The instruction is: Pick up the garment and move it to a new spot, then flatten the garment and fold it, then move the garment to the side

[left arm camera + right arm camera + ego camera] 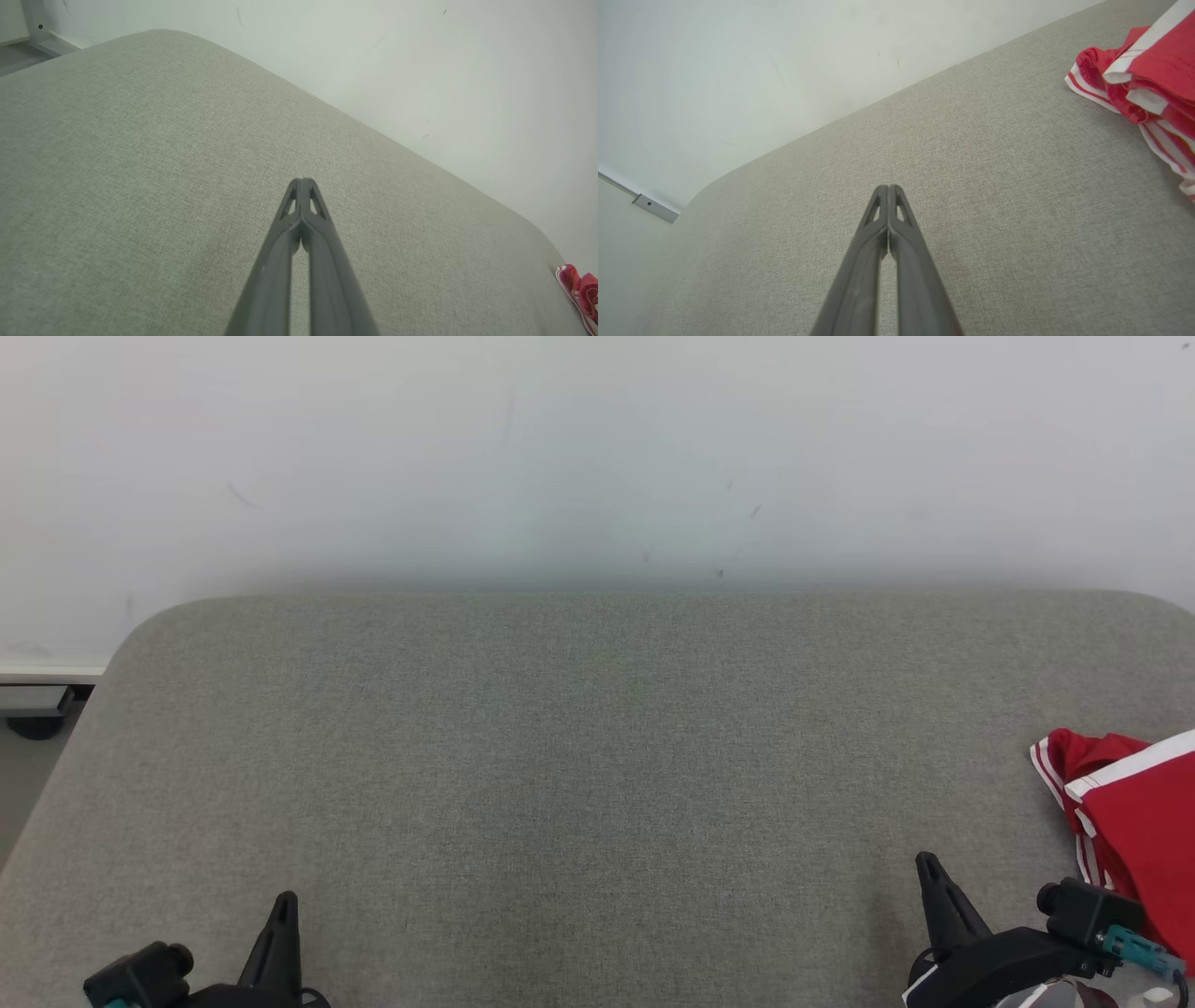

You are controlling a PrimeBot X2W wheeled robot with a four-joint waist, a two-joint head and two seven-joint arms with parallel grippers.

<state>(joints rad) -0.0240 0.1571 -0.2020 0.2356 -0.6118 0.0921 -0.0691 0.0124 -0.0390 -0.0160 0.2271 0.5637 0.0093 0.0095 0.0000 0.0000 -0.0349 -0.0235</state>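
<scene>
The right gripper (929,870) is clenched on nothing. Its two dark fingers are pressed into a single spike at the lower right of the head view, pointing up the frame and leaning a little left. In its own wrist view the fingers meet at the tip over bare grey cloth. The left gripper (283,907), at the lower left, is likewise pinched closed and empty. Both hang low over the padded grey surface (597,756), well apart from each other.

The garment (1134,812), red with white stripes, lies at the right edge of the head view. It is to the right of the right gripper's tip and slightly above it, near but not touching. The frame edge cuts it off, so its full extent cannot be told. The visible part runs up and down that edge, bunched in loose layers rather than spread flat. The right arm is plainly the nearer; almost the whole width of the surface lies between the garment and the left gripper.

A garment off at the side fits either a heap waiting to be fetched or a bundle set aside after folding, and the layers do not settle which. If it is reached for, the way lies rightward from the right gripper, and the shut fingers would have to part
</scene>
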